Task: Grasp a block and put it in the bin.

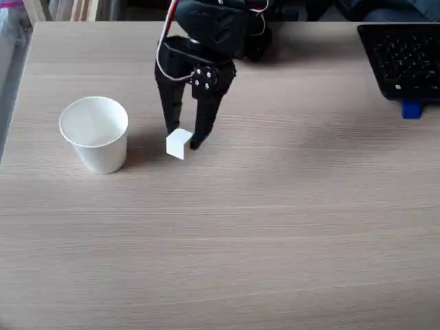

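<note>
We are seeing the black pincer (184,140) holding a small white cube (179,144) between its two fingers above the pale wooden surface (275,220), near an upright white paper cup (95,134) standing left; a dark keyboard (405,62) is lying far right.

Arm's (213,27) upper part is running off the top edge; keyboard (405,58) is being cut by the right edge; left finger's tip is sitting partly hidden behind the block.

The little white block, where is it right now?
In the fixed view the block is held above the table between the gripper's jaws, just right of the paper cup.
</note>
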You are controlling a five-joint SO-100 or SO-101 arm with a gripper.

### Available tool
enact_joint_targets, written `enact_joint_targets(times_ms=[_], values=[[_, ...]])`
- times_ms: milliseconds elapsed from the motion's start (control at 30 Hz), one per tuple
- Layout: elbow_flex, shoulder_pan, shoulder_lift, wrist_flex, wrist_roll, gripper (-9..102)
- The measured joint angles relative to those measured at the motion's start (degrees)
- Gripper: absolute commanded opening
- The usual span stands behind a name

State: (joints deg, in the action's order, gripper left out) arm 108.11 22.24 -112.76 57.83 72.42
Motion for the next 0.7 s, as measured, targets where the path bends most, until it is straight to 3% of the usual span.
enact_joint_targets(times_ms=[700], values=[[-4.9, 11.9, 1.6, 5.7, 5.4, 0]])
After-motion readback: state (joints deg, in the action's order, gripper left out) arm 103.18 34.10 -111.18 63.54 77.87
